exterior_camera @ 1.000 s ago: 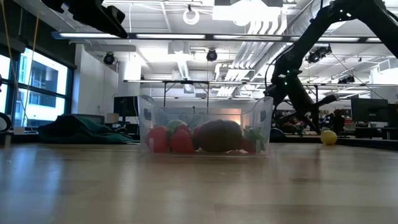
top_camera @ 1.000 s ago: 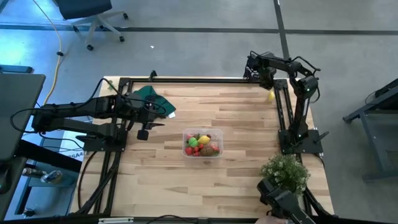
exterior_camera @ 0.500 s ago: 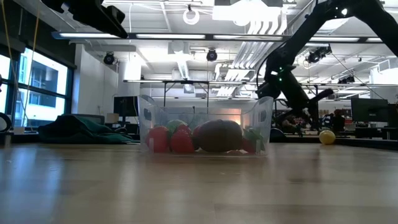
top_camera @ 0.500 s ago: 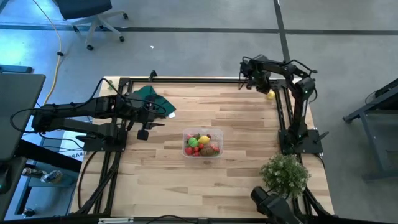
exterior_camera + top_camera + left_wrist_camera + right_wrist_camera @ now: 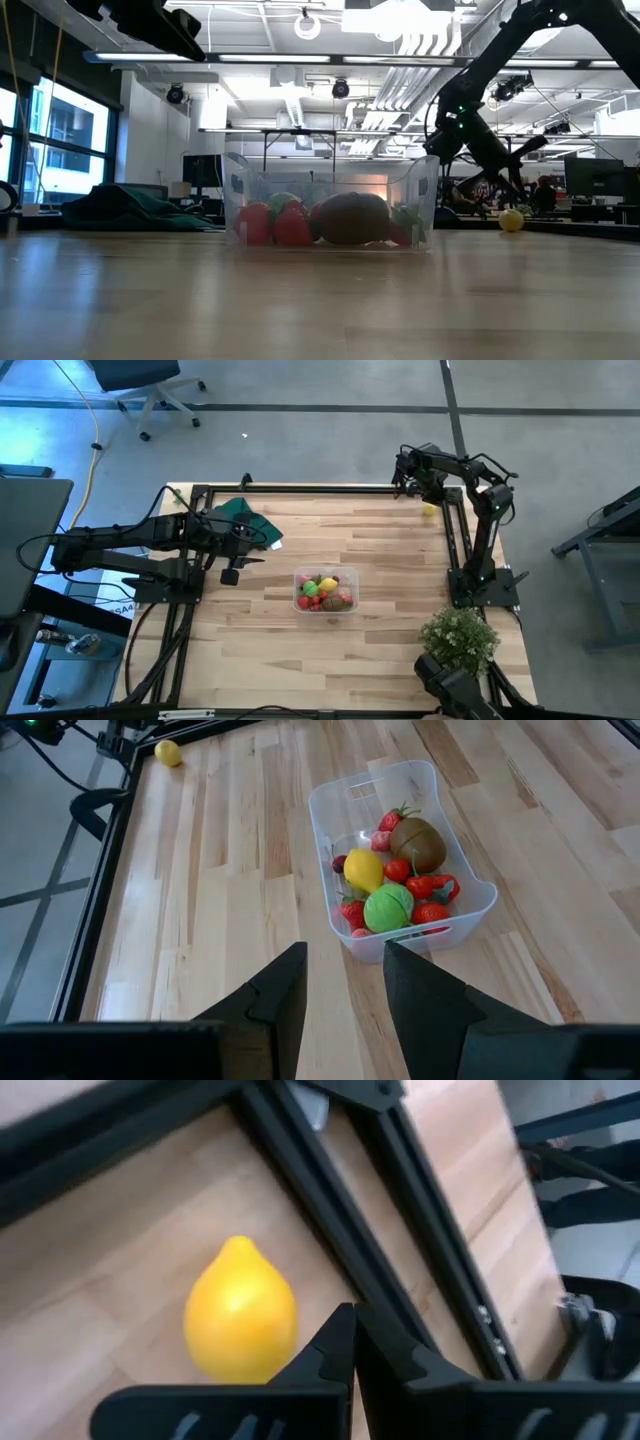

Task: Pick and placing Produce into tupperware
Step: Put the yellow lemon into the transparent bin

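Pale wooden boards make up my worktop (image 5: 300, 650), framed by black rails, with grey floor around it and an office chair (image 5: 150, 385) beyond the far edge. Near the middle sits the tupperware (image 5: 326, 591), a clear tub already carrying most of the produce (image 5: 395, 880): a yellow piece, a green one, a brown one and several red ones, all inside its walls. One yellow lemon (image 5: 428, 510) lies alone on the boards at the far right corner, just beside the rail and well apart from the tub.

My right claw (image 5: 411, 488) hangs over that corner, just next to the lemon; in its wrist view the two dark fingers (image 5: 345, 1350) are pressed together with nothing between them, and the lemon lies just beyond their tips, not gripped. My left claw (image 5: 231, 573) waits above the left side of the worktop, to the tub's left, its fingers (image 5: 280, 990) parted a little and empty.

A dark green cloth (image 5: 243, 517) lies bunched at the far left, and a bushy pale-green plant (image 5: 459, 637) stands at the near right edge.
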You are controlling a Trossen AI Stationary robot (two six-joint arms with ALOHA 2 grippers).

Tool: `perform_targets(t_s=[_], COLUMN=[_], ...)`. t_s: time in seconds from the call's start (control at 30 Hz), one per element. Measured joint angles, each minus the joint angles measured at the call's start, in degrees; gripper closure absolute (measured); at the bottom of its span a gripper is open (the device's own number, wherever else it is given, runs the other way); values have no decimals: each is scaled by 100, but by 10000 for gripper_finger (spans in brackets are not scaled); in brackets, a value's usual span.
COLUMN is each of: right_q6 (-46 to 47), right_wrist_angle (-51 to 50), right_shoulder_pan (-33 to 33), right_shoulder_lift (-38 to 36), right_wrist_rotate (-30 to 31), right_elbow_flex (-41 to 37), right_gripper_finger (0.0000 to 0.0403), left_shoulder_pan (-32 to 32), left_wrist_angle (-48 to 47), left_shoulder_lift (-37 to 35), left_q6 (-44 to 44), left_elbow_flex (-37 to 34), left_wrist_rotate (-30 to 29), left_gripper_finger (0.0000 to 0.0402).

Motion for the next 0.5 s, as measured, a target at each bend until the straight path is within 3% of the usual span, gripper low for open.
perform_targets(t_s=[0.5], right_q6=[-192], right_wrist_angle=[766], right_shoulder_pan=[-101], right_shoulder_lift=[271], right_wrist_rotate=[-471], right_elbow_flex=[0], right_gripper_finger=[403], left_shoulder_pan=[-1], left_wrist_angle=[0], left_shoulder_lift=[0], left_q6=[0], left_elbow_flex=[-2], left_wrist_rotate=[0], left_gripper_finger=[279])
